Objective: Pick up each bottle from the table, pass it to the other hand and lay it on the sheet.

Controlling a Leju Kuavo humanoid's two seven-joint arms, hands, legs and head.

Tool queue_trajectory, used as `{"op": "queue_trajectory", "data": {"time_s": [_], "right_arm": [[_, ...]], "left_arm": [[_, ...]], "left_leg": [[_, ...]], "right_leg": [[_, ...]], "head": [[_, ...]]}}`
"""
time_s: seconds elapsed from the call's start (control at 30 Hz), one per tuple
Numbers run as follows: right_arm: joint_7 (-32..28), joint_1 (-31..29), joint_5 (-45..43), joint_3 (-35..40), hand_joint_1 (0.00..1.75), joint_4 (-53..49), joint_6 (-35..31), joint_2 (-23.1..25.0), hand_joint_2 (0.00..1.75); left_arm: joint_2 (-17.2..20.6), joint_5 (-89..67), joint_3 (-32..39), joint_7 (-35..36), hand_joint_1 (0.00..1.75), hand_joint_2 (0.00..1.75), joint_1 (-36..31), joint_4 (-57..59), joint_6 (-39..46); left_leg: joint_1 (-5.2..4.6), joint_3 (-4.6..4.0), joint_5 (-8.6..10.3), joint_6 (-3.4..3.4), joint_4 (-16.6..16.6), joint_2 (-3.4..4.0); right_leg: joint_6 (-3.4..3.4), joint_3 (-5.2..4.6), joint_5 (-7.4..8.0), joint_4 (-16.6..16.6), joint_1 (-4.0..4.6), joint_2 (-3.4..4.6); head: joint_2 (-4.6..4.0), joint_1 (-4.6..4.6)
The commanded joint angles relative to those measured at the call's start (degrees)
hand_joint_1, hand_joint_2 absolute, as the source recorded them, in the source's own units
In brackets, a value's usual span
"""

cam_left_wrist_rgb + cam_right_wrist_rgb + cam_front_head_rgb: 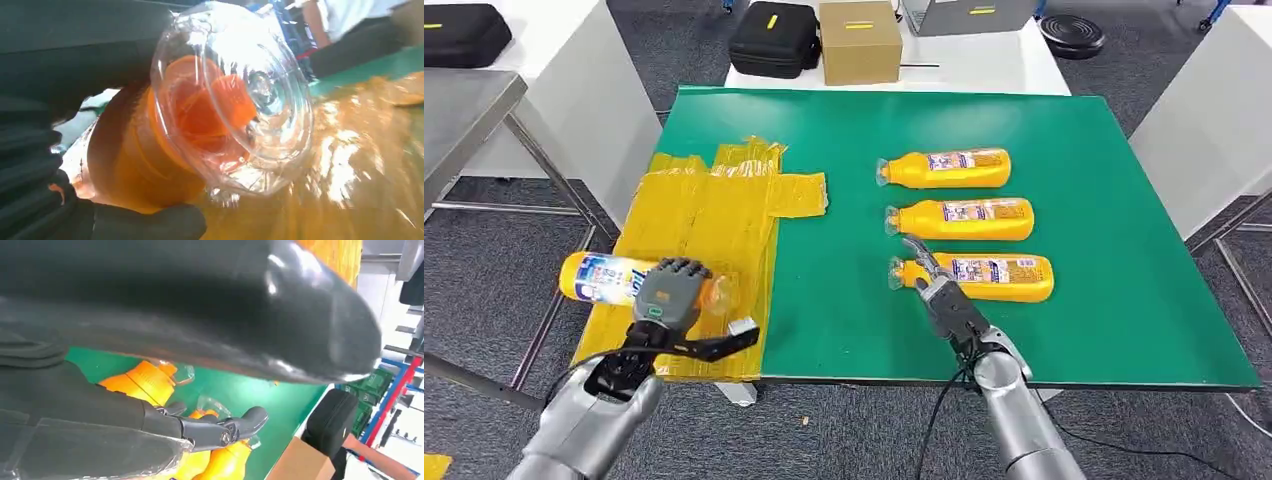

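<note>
Left hand [669, 292] grips an orange bottle [604, 278] lying sideways over the yellow sheet [704, 235], at the sheet's near left part. Right hand [944, 300], fingers released and holding nothing, sits at the cap end of the nearest of three bottles [984, 277] on the green table [1104, 200].

Probably a lab: green test table [1064, 300], equipment cases [774, 38].

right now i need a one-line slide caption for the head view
Left hand holds an orange bottle over the yellow sheet while the right hand reaches toward three bottles on the green table.
</note>
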Motion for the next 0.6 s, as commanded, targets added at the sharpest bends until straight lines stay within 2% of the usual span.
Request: {"op": "queue_trajectory", "data": {"time_s": [0.03,0.33,0.6], "right_arm": [[0.6,-0.6,0.4,-1.4,0.00,1.2,0.2,0.5,0.00],[0.5,-0.4,0.4,-1.6,0.00,1.5,0.2,0.4,0.00],[-0.1,-0.1,0.6,-2.0,0.00,2.4,-0.2,0.4,0.00]], "left_arm": [[-5.4,-1.8,0.5,2.1,1.75,1.75,-6.0,13.6,-0.7],[-5.0,-1.8,-0.6,0.9,1.75,1.75,-5.3,14.3,-3.0],[-3.2,-1.8,-3.1,1.7,1.75,1.75,-4.4,11.4,-6.5]], "left_leg": [[0.10,0.36,-0.16,-0.13,0.0,-0.07],[0.11,0.33,-0.17,-0.14,0.1,-0.04],[0.06,0.29,-0.11,-0.10,0.0,0.02]], "right_leg": [[-0.12,0.42,-0.18,0.0,0.11,-0.12],[-0.13,0.36,-0.18,0.0,0.13,-0.09],[-0.10,0.29,-0.11,0.0,0.07,-0.03]], "head": [[0.00,0.02],[0.00,0.02],[0.00,0.02]]}}
